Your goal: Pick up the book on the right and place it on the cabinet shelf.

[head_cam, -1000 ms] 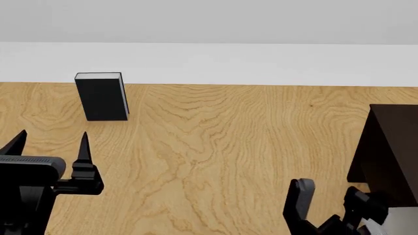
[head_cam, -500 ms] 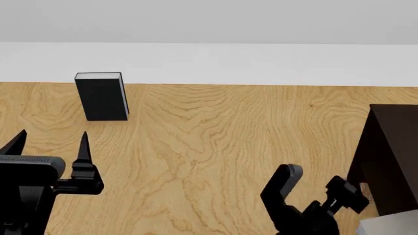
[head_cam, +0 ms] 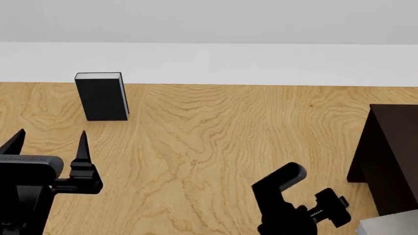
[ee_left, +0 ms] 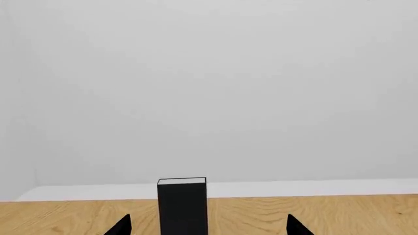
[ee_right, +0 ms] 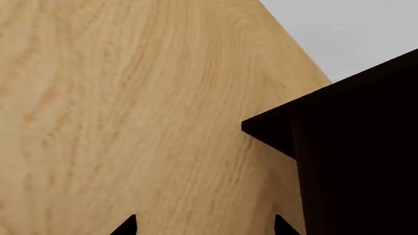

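The dark brown cabinet shelf (head_cam: 392, 152) stands on the wooden table at the right edge, and its corner fills one side of the right wrist view (ee_right: 353, 147). A light grey slab (head_cam: 392, 226) pokes into the bottom right corner beside the cabinet; too little shows to tell whether it is the book. My right gripper (head_cam: 312, 188) hangs open over bare wood left of the cabinet, with nothing between its fingertips (ee_right: 203, 227). My left gripper (head_cam: 50, 142) is open at the lower left, empty (ee_left: 207, 227).
A black book with a white page edge (head_cam: 101, 98) stands upright at the back left of the table, straight ahead of the left gripper but well beyond it (ee_left: 181, 205). A white wall runs behind the table's far edge (head_cam: 209, 84).
My right gripper has swung left, away from the cabinet, and turned, its fingers now tilted over the bare wood. The left arm and the black book have not moved.
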